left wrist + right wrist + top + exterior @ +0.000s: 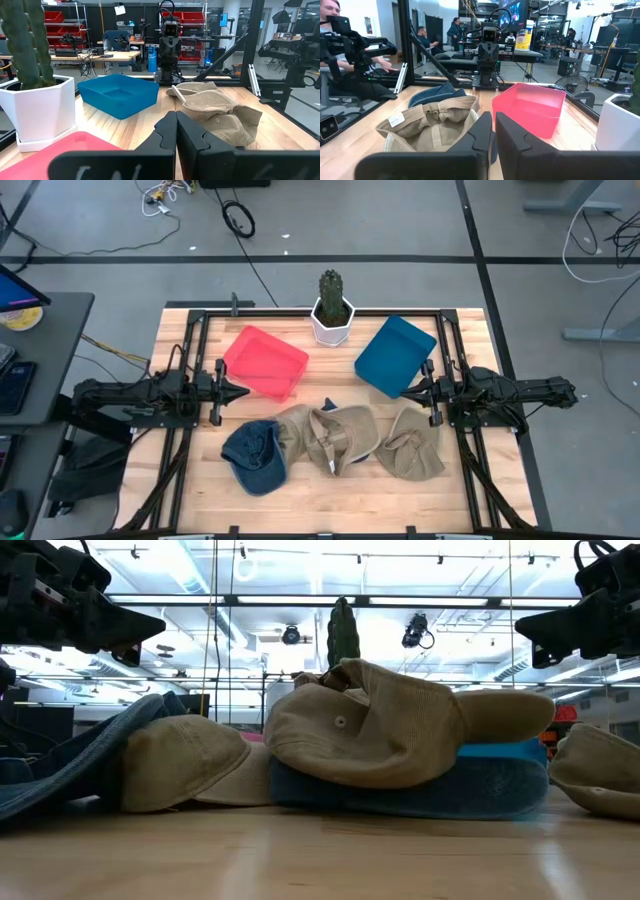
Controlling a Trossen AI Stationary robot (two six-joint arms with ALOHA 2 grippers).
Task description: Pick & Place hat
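- Nearest the table's front edge in the high view lies a row of hats: a blue denim cap at the left end, a tan cap touching it, a tan corduroy cap in the middle resting partly on a dark blue cap, and another tan hat at the right end.
- In the low view the corduroy cap sits on top of the dark blue one, with the smaller tan cap leaning against its left and the denim cap at the far left.
- None of the hats is held; all lie on the wooden table.
- The left gripper hangs above the table at the left side, just beside the red tray, its fingers pressed together with nothing between them; its wrist view shows the fingertips meeting.
- The right gripper hangs opposite at the right side, next to the blue tray, its fingers nearly touching and empty.
- Farther back, the red tray and the blue tray lie either side of the table's middle.
- At the back edge stands a white pot with a green cactus, between the two trays.
- Beyond the table, the right wrist view shows people seated in the room.
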